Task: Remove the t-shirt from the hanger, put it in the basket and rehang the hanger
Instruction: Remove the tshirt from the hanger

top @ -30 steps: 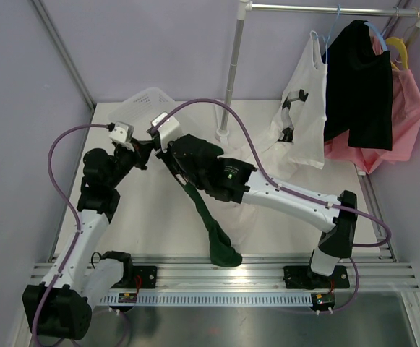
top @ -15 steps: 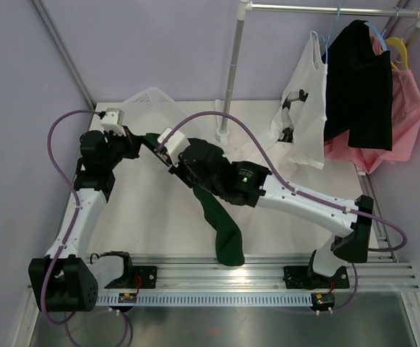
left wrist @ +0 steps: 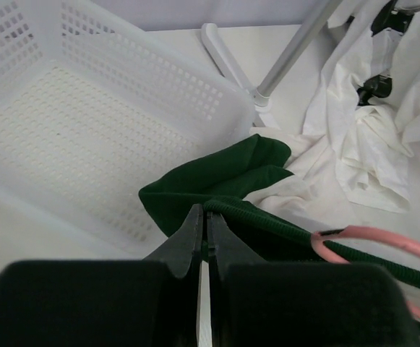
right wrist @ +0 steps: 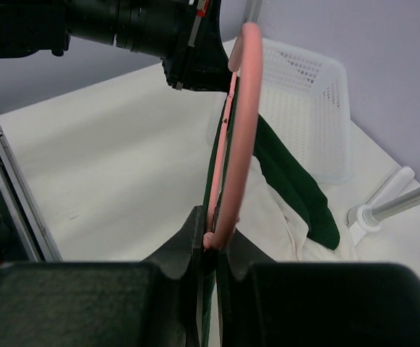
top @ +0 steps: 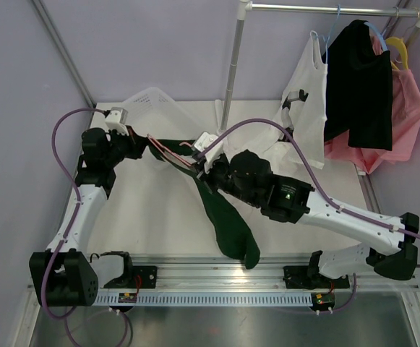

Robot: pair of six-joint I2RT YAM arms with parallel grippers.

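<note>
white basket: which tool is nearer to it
Left. The left tool is just short of the white basket, pinching the green t-shirt; the right tool is farther off over the table, gripping the pink hanger.

Part of the pink hanger (left wrist: pixel 383 237) inside the green t-shirt (left wrist: pixel 224 173), part beyond the view's right edge.

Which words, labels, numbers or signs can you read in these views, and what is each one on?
No text is readable in any view.
The dark print on the white t-shirt: blurred shapes, no legible letters.
The small coloured stickers on the front rail: too small to read.
No markings visible on the green t-shirt, pink hanger or white basket.
</note>
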